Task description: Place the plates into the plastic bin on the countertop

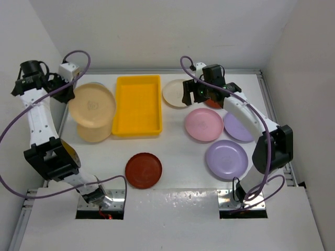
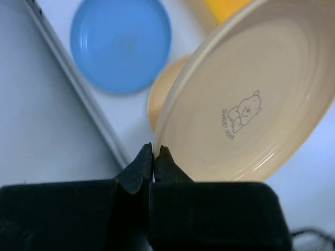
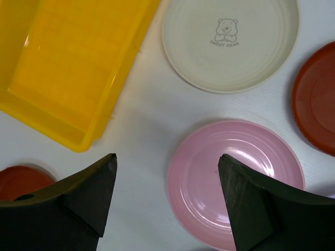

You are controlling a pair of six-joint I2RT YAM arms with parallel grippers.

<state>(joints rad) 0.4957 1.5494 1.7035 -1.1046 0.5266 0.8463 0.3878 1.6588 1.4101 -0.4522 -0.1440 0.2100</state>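
Note:
My left gripper [image 1: 69, 95] is shut on the rim of a tan-yellow plate [image 1: 93, 103] and holds it tilted above the countertop [image 1: 178, 151], just left of the empty yellow bin [image 1: 137, 104]. In the left wrist view the fingers [image 2: 155, 149] pinch that plate's edge [image 2: 246, 99]. A second tan plate [image 1: 95, 132] and a blue plate [image 2: 120, 44] lie under it. My right gripper [image 1: 187, 94] is open and empty above the gap between the bin [image 3: 73, 63], a cream plate [image 3: 230, 44] and a pink plate [image 3: 235, 178].
Two lavender plates [image 1: 238, 127] [image 1: 226, 159] lie at the right. One dark red plate [image 1: 143, 170] lies near the front middle, and another [image 3: 316, 99] lies beside the cream plate. The raised metal edge [image 2: 89, 104] runs along the left side.

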